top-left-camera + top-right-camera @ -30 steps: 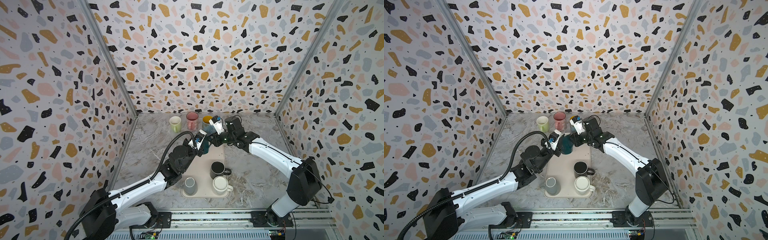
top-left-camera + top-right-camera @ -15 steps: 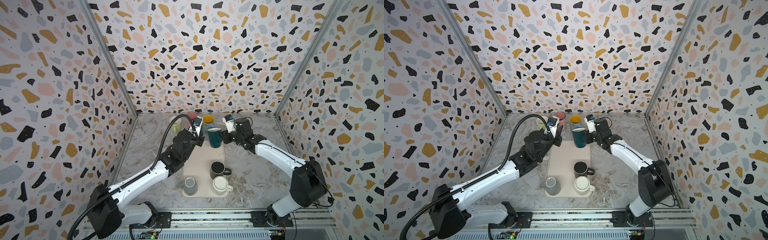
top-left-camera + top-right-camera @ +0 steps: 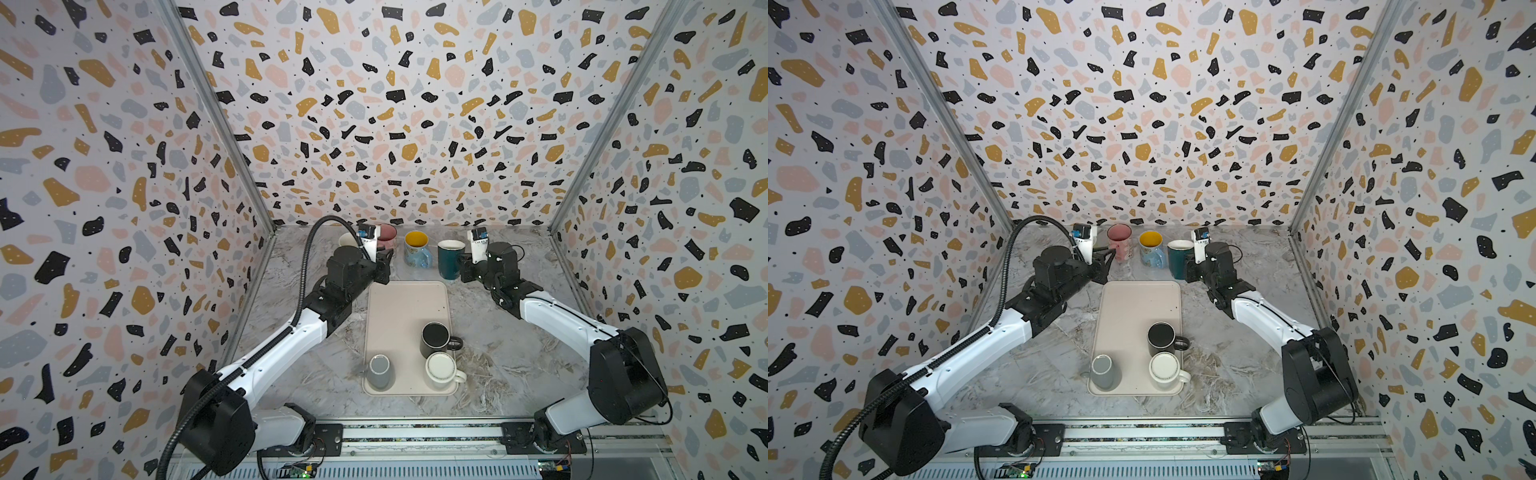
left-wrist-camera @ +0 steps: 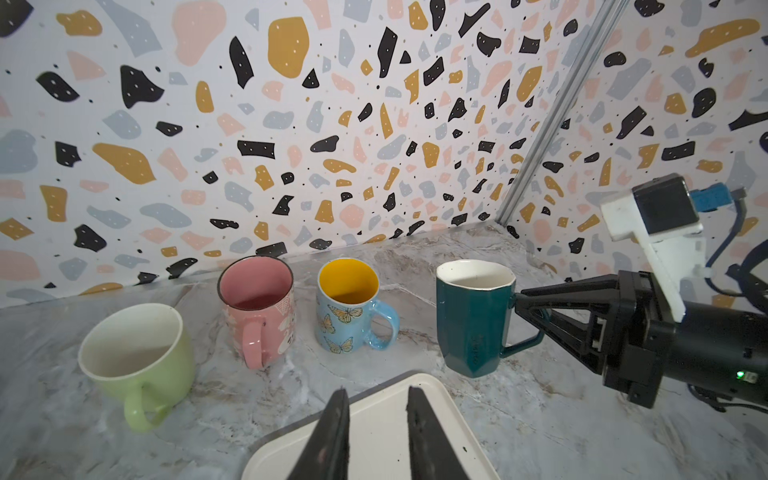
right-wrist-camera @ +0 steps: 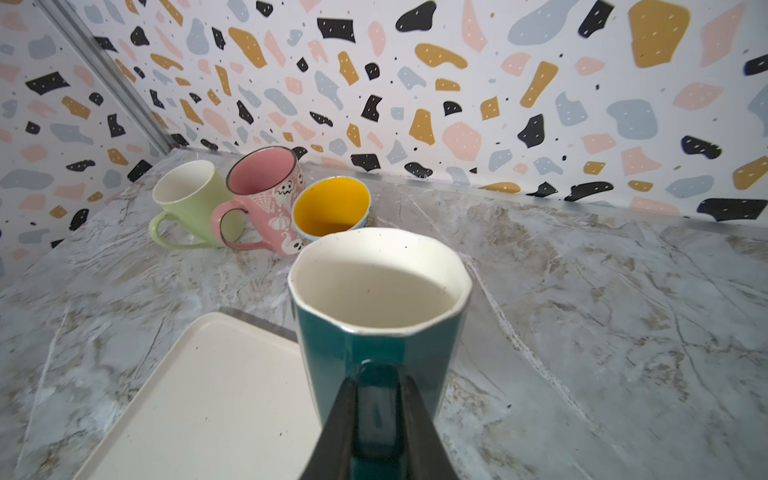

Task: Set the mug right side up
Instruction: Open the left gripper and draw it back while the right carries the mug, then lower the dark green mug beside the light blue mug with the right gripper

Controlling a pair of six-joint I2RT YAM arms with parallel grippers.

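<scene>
Right now the dark teal faceted ceramic mug (image 4: pixel 473 320) is mouth-up, just past the far short edge of the cream rectangular plastic tray (image 3: pixel 405 307) and at the right end of the row of mugs near the back wall. Its white inside is empty. The right gripper (image 5: pixel 378 386) is clenched on this mug's handle, with one black finger on each side of the loop. It reaches in from the right in both top views. Whether the mug's base touches the grey marble-patterned table (image 3: pixel 498 353) or hangs just above it cannot be told. In the left wrist view it leans a little.

The left gripper (image 4: pixel 377 392) is released. Its two black fingers stand apart with nothing between them, above the tray's far edge and clear of the teal mug.

Three more mugs stand upright on the table along the back wall, all empty:
- a pale green ceramic mug (image 4: pixel 166 374)
- a pink ceramic mug with white ghost drawings (image 4: pixel 257 316) just beside it
- a light blue butterfly-print mug with a yellow inside (image 4: pixel 345 320), between the pink mug and the teal one

Three mugs sit on the near half of the tray. A black ceramic mug (image 3: pixel 434 338) and a cream-white ceramic mug (image 3: pixel 440 370) are just beside each other, and a grey ceramic mug (image 3: pixel 380 370) is at the near left corner. Each shows a flat, closed top, so they seem to stand bottom-up, though this is hard to tell for certain
</scene>
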